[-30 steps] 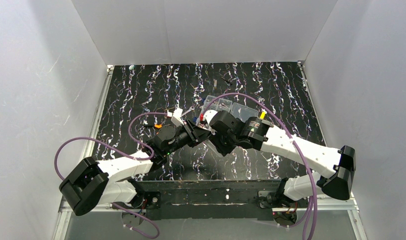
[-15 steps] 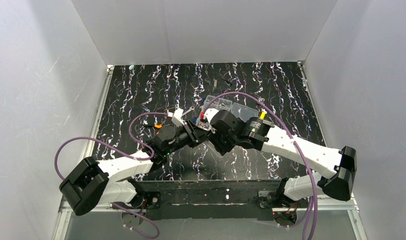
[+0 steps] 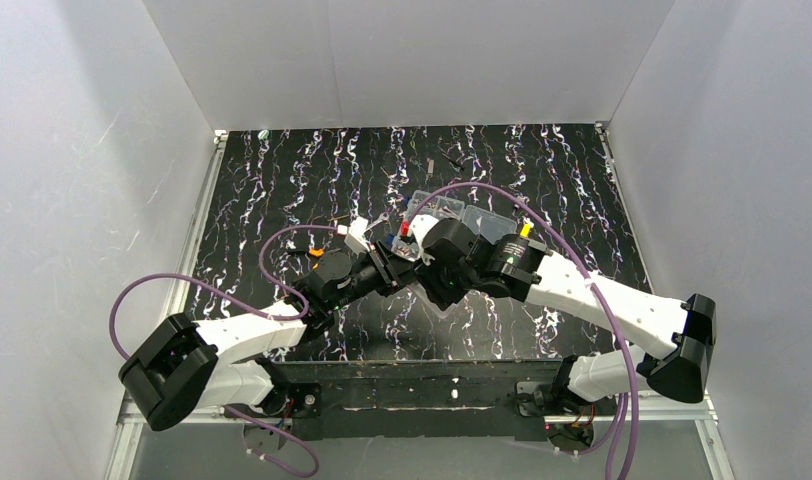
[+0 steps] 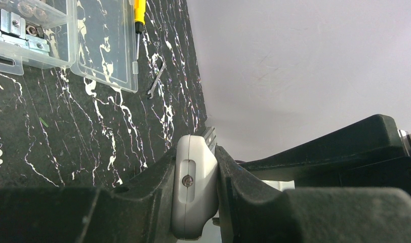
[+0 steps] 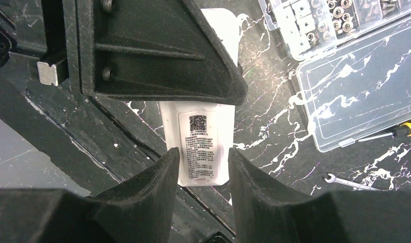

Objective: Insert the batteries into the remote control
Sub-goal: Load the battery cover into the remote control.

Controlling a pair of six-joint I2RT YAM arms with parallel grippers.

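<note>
The white remote control [image 4: 193, 187] is clamped edge-on between the black fingers of my left gripper [image 4: 193, 207], held above the table; a screw shows in its end. In the right wrist view its printed-label face [image 5: 206, 147] lies just past my right gripper [image 5: 203, 157]. That gripper's fingers stand apart, one on each side of the remote's near end, and I cannot tell whether they touch it. A left finger [image 5: 158, 50] covers the remote's far half. In the top view both grippers meet at the table's middle [image 3: 410, 262]. No batteries show.
A clear plastic compartment box [image 5: 365, 101] with small metal parts lies open just behind the grippers [image 3: 467, 215]. A yellow-handled screwdriver [image 5: 408, 129] and a small wrench [image 5: 345, 181] lie beside it on the black marbled table [image 3: 282, 180]. White walls enclose three sides.
My right gripper has edged slightly left, closer to the left gripper and the remote. The left gripper still holds the remote in the same place.
</note>
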